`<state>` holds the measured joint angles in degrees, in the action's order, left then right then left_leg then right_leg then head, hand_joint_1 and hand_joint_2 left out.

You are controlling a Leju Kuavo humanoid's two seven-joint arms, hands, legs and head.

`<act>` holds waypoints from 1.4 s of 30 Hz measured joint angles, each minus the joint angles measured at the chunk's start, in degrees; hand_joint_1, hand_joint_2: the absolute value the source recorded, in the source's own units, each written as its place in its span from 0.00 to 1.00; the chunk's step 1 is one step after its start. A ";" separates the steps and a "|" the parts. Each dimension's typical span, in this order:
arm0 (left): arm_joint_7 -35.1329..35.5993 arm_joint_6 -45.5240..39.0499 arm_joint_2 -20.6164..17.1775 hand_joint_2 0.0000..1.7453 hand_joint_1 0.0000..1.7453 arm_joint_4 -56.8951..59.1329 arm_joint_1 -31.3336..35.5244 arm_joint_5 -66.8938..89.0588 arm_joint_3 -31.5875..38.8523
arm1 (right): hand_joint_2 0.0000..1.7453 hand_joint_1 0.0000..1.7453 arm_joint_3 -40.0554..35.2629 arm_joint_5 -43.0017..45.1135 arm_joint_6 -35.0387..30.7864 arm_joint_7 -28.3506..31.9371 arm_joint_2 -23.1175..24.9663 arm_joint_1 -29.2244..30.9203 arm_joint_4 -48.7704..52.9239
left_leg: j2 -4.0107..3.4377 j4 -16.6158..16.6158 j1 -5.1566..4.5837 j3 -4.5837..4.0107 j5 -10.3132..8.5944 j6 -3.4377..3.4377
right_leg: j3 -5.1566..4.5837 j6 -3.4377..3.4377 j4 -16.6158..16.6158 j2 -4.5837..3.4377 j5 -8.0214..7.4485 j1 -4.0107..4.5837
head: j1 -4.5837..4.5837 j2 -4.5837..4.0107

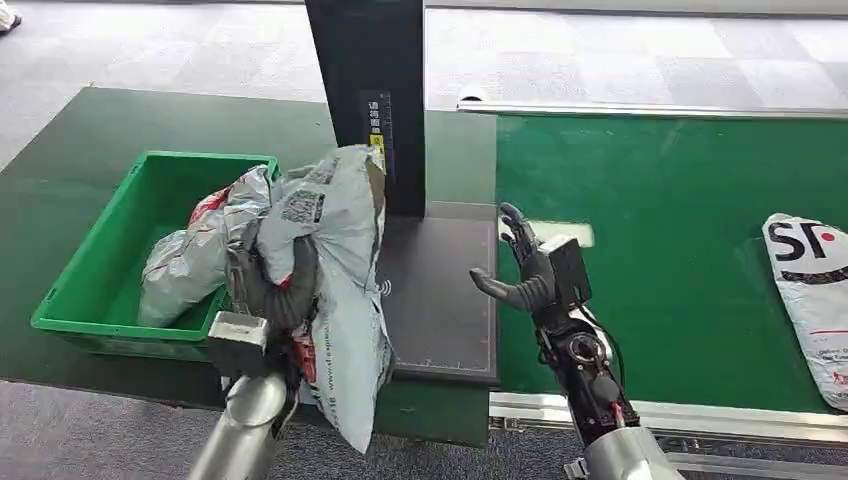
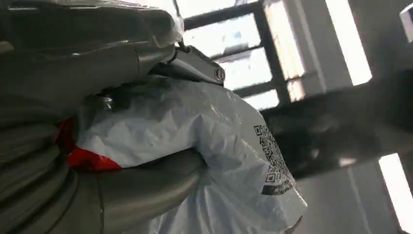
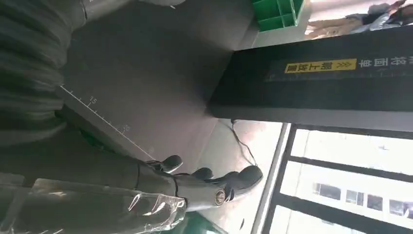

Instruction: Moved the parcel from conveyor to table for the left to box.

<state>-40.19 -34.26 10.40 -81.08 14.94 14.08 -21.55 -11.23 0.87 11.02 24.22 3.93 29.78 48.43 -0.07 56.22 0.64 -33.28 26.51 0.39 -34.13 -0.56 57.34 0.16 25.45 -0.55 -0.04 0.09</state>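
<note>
Left hand (image 1: 268, 290) fingers gripping grey parcel (image 1: 335, 270) at lower centre-left of frame, parcel lifted beside green bin (image 1: 95, 290) on desk (image 1: 90, 130), right hand (image 1: 530, 272) empty, fingers spread, centre-right above conveyor (image 1: 680, 250)

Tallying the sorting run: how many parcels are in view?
3: one gripped by the left robot hand, one in the green bin, one on the conveyor. The bin may hide more.

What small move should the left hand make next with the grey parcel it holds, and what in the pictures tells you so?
Probably carry the grey parcel sideways over the green box and release it. The left hand grips it aloft, hanging between the box and the dark scanner platform, not yet inside. Another parcel in the box already lies there, and the right hand is open and free.
</note>
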 measured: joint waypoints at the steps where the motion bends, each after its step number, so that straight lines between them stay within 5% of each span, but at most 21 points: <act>1: 0.00 -2.27 -0.56 1.00 1.00 -1.92 0.12 1.40 -0.33 | 1.00 0.00 0.00 0.02 0.19 0.41 -0.02 -0.02 0.00 | 0.00 0.00 0.00 0.00 0.00 0.00 | 0.00 0.00 0.00 0.00 0.00 0.00 | 0.02 0.00; 7: 0.00 -5.06 -1.86 1.00 1.00 -10.33 0.75 11.97 -0.08 | 1.00 0.00 -0.02 -0.02 1.07 1.33 -0.02 0.40 -0.09 | -0.01 0.00 0.00 0.00 -0.01 0.00 | 0.01 0.00 0.00 0.00 0.00 0.00 | 0.02 0.00; 11: 0.94 -5.37 1.41 1.00 1.00 -12.65 2.26 34.71 7.31 | 1.00 0.00 -0.48 -0.31 1.81 1.57 0.00 1.15 -0.68 | 0.00 0.00 0.00 0.00 -0.01 0.00 | 0.02 0.00 0.00 0.00 0.00 0.00 | 0.00 0.00; 18: 26.51 -5.32 1.75 1.00 1.00 -0.66 11.83 57.66 25.38 | 1.00 0.00 -2.49 -1.46 1.49 1.66 0.74 1.29 -1.90 | -0.03 0.00 0.10 0.09 -0.12 0.14 | 0.01 0.10 0.04 -0.02 -0.07 0.10 | 0.00 0.00; 22: 41.47 -2.50 -2.19 1.00 1.00 11.19 17.08 62.09 29.47 | 1.00 0.00 -3.45 -1.47 1.75 1.66 1.03 1.27 -2.27 | -0.08 -0.01 0.10 0.07 -0.13 0.14 | 0.00 0.10 0.08 -0.08 -0.07 0.10 | 0.04 0.00; 25: 45.73 -0.90 -5.42 1.00 1.00 19.06 20.38 64.83 31.04 | 1.00 0.00 -3.98 -1.44 1.79 1.64 1.07 1.26 -2.49 | -0.14 0.00 0.09 0.05 -0.13 0.15 | -0.03 0.10 0.08 -0.15 -0.07 0.10 | 0.00 0.00; 42: 47.28 -0.43 -10.14 1.00 1.00 32.53 25.11 66.07 32.83 | 1.00 0.00 -4.78 -1.44 1.79 1.57 1.55 1.26 -3.06 | -0.09 0.00 0.08 0.00 -0.11 0.14 | -0.06 0.10 0.05 -0.15 -0.07 0.08 | 0.00 0.00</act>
<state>7.08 -34.69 0.26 -48.55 40.05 80.15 11.28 -16.02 -0.57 12.81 25.79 5.49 31.04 45.37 -0.16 56.21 0.72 -33.28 26.40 0.53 -34.19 -0.46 57.40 0.01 25.38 -0.47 -0.04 0.09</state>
